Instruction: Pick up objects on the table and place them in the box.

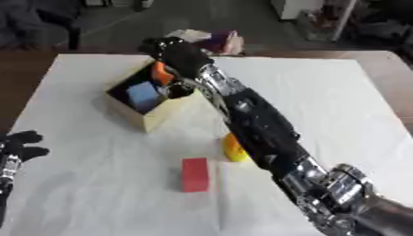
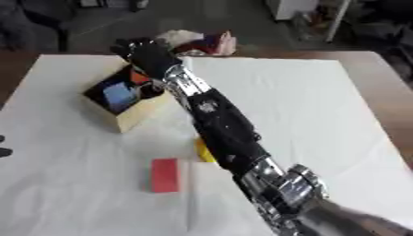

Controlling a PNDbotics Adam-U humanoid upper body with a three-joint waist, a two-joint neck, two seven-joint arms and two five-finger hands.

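Note:
A tan cardboard box [image 1: 167,114] stands open on the white cloth at the back left. Inside it lie a blue block [image 1: 144,94] and an orange piece [image 1: 162,73]. My right arm stretches from the lower right across the table, and my right hand [image 1: 174,52] hangs over the box's far corner, fingers spread, just above the orange piece. A red block [image 1: 194,174] lies flat on the cloth in front of the box. A yellow object [image 1: 235,148] sits beside it, partly hidden by my forearm. My left hand [image 1: 16,146] hangs open at the lower left edge.
White cloth [image 1: 322,101] covers the table, with bare brown wood [image 1: 387,87] along the right and left sides. A small heap of pink, purple and pale things [image 1: 216,40] lies at the table's far edge behind the box.

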